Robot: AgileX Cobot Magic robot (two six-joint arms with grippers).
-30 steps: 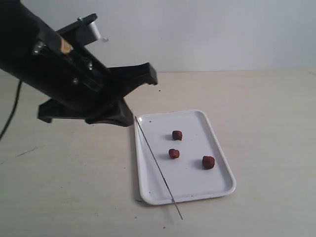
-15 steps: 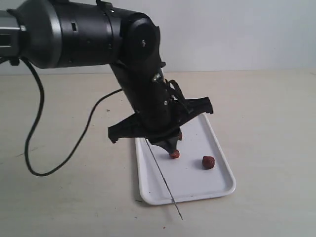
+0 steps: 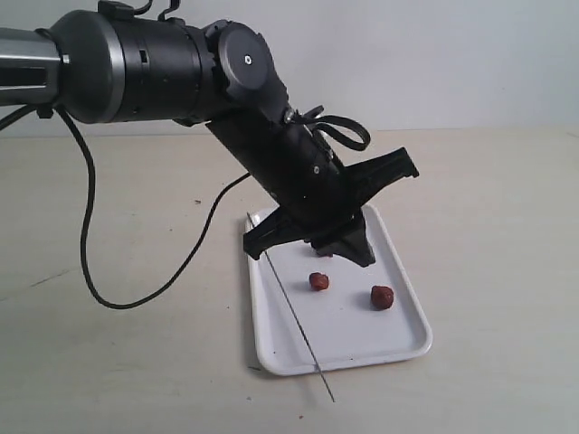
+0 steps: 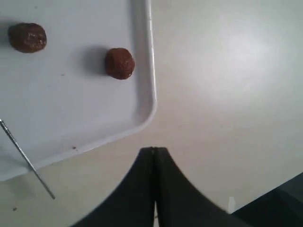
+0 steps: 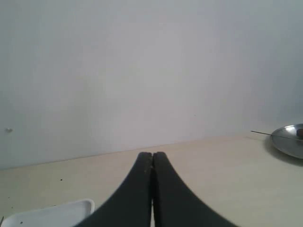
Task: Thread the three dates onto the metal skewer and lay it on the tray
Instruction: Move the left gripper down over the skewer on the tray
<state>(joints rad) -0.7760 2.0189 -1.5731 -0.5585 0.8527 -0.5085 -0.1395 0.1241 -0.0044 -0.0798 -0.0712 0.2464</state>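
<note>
Tray (image 3: 412, 336) first: flat, white, low rim, and the dates are in it. One date (image 3: 318, 281) lies loose just below the left fingers (image 3: 360, 255). A second date (image 3: 382, 297) sits a little further out on their other side, apart from the first. The third date (image 3: 322, 254) barely peeks out, tucked right behind those fingers, and I cannot tell whether they touch it. None of the three is on the skewer (image 3: 288, 302). That thin rod lies along the tray's long side, well clear of the fingertips, with its near end poking out past the rim over the counter (image 3: 488, 208).

Over to the left fingers: pressed tight together, nothing between them, angled down over the far half of the tray. The wrist view confirms the two black tips meet in one seam, empty. The black arm behind them reaches across the counter, its cable (image 3: 90, 271) looping down onto the surface.

The right fingers (image 5: 152, 158) are pinched flat together too, holding nothing, and pointing at a plain wall (image 5: 142, 71). A corner of the tray shows off to one side of them. Far off to the other side, a shiny round dish (image 5: 289, 141) has a thin rod over its rim; its contents are too small to make out.
</note>
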